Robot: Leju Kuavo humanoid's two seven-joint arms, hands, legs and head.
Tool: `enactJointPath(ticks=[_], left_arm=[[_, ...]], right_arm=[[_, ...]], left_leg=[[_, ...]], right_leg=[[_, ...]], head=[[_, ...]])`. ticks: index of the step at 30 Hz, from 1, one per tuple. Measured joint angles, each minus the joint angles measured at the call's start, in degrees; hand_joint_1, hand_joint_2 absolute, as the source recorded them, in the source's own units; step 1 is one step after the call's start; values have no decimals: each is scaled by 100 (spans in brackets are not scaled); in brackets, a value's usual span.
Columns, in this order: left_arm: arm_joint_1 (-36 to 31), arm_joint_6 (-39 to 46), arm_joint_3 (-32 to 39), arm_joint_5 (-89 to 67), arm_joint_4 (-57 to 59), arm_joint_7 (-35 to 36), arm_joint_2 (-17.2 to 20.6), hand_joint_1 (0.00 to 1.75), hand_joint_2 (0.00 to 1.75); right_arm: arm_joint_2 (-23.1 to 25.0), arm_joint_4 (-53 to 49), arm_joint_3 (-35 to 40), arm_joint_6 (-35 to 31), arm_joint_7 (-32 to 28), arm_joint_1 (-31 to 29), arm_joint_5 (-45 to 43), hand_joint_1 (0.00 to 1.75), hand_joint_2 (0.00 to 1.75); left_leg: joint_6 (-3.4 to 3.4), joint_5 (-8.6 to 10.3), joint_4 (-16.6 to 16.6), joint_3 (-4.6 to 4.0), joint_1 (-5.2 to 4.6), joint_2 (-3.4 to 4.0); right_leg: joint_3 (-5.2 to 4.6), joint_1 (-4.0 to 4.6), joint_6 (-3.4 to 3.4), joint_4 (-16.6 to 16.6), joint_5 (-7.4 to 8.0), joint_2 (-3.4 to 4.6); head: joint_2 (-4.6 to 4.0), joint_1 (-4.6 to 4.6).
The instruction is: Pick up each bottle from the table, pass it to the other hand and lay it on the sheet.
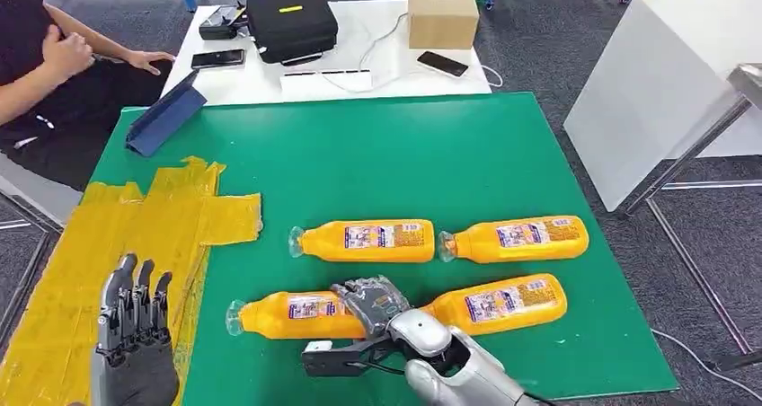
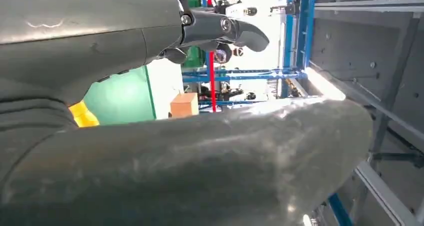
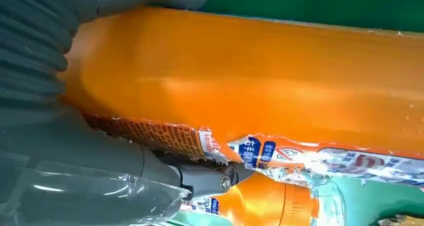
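Near-left orange bottle (image 1: 296, 314) is lying on the green table (image 1: 431, 154), at 7 o'clock of the four-bottle group; right hand (image 1: 373, 300) is apparently wrapping its base end. Left hand (image 1: 135, 334), fingers spread and holding nothing, is hovering over the yellow sheet (image 1: 108, 235).

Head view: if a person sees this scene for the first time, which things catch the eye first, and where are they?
Four orange bottles lie on their sides in two rows on the green table, near its front edge. The right hand wraps the front left bottle. The yellow sheet covers the table's left corner, and the left hand, fingers apart, is over it.
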Motion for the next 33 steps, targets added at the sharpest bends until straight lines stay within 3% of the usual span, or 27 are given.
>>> enactJointPath(ticks=[10, 14, 15, 24, 25, 28, 29, 30, 33], left_arm=[[-86, 324, -22, 340, 118, 215, 24, 0, 0], [22, 921, 274, 627, 68, 787, -197, 0, 0], [84, 964, 390, 693, 35, 835, -232, 0, 0], [172, 966, 689, 741, -13, 870, -367, 0, 0], [173, 966, 702, 741, -15, 870, -378, 0, 175], [185, 998, 713, 743, -15, 887, -394, 0, 175], [196, 1058, 739, 793, -20, 955, -419, 0, 175], [227, 1069, 783, 894, -26, 1058, -468, 0, 175], [427, 618, 973, 1530, -77, 1519, -628, 0, 175]], right_arm=[[-92, 109, 42, -234, 52, 25, -495, 175, 175], [-125, -351, -294, -1295, -61, 543, -752, 175, 175], [-140, -546, -407, -1364, -55, 702, -776, 175, 175], [-195, -1187, -722, -1364, -24, 1193, -793, 175, 175], [-197, -1204, -741, -1364, -24, 1209, -793, 175, 175], [-199, -1246, -774, -1409, -106, 1238, -897, 173, 175], [-195, -1285, -819, -1555, -319, 1290, -1108, 162, 175], [-177, -1375, -883, -1749, -569, 1366, -1325, 168, 175], [-149, -1990, -1071, -2447, -1290, 1594, -1941, 161, 175]], left_leg=[[-2, -2, 1, 10, 0, 1], [-1, -2, 1, -14, 1, -11], [1, 1, 1, -34, 0, -9], [4, 9, 3, -64, 0, -7], [4, 9, 3, -65, 0, -7], [4, 9, 3, -66, 0, -8], [4, 9, 3, -66, 0, -8], [4, 9, 3, -68, 0, -8], [4, 9, 3, -76, 0, -6]], right_leg=[[9, 0, -1, 0, 0, 1], [4, 1, -2, 0, -5, -3], [41, 1, -1, 1, 0, -2], [6, 0, 3, 2, 6, -2], [6, -1, 3, 2, 6, -2], [5, -1, 3, 2, 6, -2], [6, -1, 3, 2, 6, -2], [5, -1, 3, 2, 6, -3], [-7, -1, 3, 2, 5, -2]], head=[[0, 2], [0, 4], [0, 2], [0, 0], [0, 0], [0, 2], [0, 0], [0, 2], [0, 0]])
